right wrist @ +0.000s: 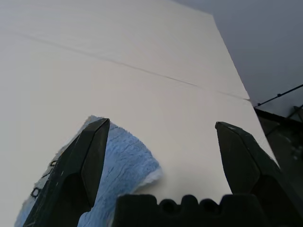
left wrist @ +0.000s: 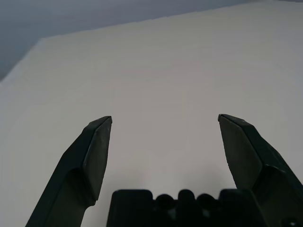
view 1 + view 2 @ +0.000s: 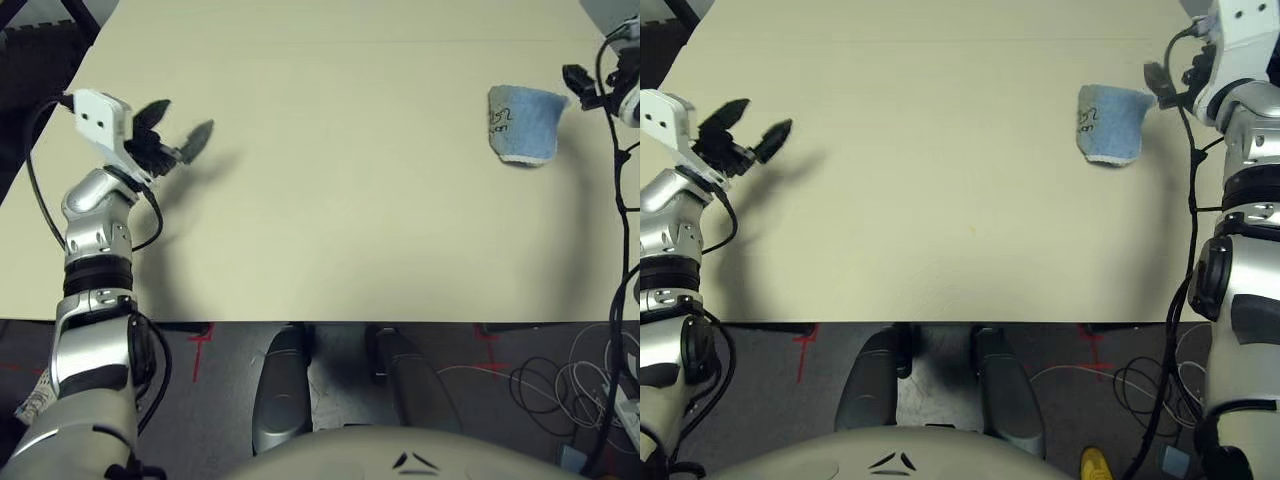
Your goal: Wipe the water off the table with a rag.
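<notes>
**A:** Rag (image 3: 524, 123) lies far right on the table (image 3: 340, 200), crumpled, light blue terry with a whitish hem. Working left to right: the left gripper (image 3: 178, 128) is up over the table's left part, fingers spread, nothing between them. The left wrist view confirms it, bare cream surface between the two black fingers.

**B:** Middle of the table?

**A:** Bare tabletop with a faint seam line crossing the far part. One tiny yellowish speck (image 3: 972, 230) near centre in the right eye view, possibly leftover water, too small to be sure. No other blotches that I can make out.

**B:** And the right side?

**A:** Right gripper (image 3: 1167, 84) sits just beside the rag's right edge, fingers released and wide. In the right wrist view the cloth lies under and beside one finger, not pinched between the pair. So the rag is loose on the table, held by nobody.

**B:** Risks from here?

**A:** Judging only: if wiping is meant to go on, a regrasp could catch just the hem and drag the cloth instead of lifting it. The rag is close to the table's right side, so a sideways nudge from an open finger might push it toward the edge. That speck could also be missed, being so faint.

**B:** Any writing?

**A:** Dark printed lettering (image 3: 498, 122) on the rag's left face, curled with the fold. Not readable; no brand discernible anywhere else.
</notes>
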`<state>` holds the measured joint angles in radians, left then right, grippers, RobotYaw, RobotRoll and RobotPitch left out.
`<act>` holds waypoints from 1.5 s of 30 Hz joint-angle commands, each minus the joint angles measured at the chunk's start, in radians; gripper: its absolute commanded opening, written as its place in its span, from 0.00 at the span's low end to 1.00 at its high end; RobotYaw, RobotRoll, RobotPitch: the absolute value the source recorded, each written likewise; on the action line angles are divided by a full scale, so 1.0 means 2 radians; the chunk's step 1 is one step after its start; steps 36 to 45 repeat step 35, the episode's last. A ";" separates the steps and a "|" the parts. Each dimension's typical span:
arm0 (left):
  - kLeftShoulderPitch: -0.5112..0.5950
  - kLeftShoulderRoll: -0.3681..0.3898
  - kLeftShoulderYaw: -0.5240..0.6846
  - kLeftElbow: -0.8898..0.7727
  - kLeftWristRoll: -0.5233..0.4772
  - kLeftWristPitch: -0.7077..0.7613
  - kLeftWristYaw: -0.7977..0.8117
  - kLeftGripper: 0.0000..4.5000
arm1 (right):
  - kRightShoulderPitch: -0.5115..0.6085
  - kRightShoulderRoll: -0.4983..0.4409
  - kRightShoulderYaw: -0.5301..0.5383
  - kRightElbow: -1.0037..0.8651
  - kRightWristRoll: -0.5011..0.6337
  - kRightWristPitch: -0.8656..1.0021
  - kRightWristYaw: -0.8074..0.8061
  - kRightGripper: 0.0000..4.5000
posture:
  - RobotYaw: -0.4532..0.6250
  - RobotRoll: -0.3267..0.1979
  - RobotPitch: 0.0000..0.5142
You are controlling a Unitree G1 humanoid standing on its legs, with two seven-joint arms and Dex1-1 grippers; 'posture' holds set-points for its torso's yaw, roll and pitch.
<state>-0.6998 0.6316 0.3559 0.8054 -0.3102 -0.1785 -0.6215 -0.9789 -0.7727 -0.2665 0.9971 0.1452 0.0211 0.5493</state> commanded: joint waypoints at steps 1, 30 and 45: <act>-0.005 0.006 0.023 0.036 0.003 -0.007 0.056 1.00 | 0.041 0.006 -0.037 -0.015 0.035 -0.026 0.006 0.99 | 0.57 0.62 0.44; -0.037 0.010 0.009 0.111 0.026 -0.064 0.079 1.00 | 0.134 0.058 -0.126 -0.035 0.114 -0.132 -0.044 0.99 | 0.52 0.62 0.38; -0.037 0.010 0.004 0.114 0.030 -0.064 0.071 1.00 | 0.129 0.064 -0.127 -0.048 0.121 -0.126 -0.046 0.99 | 0.51 0.62 0.37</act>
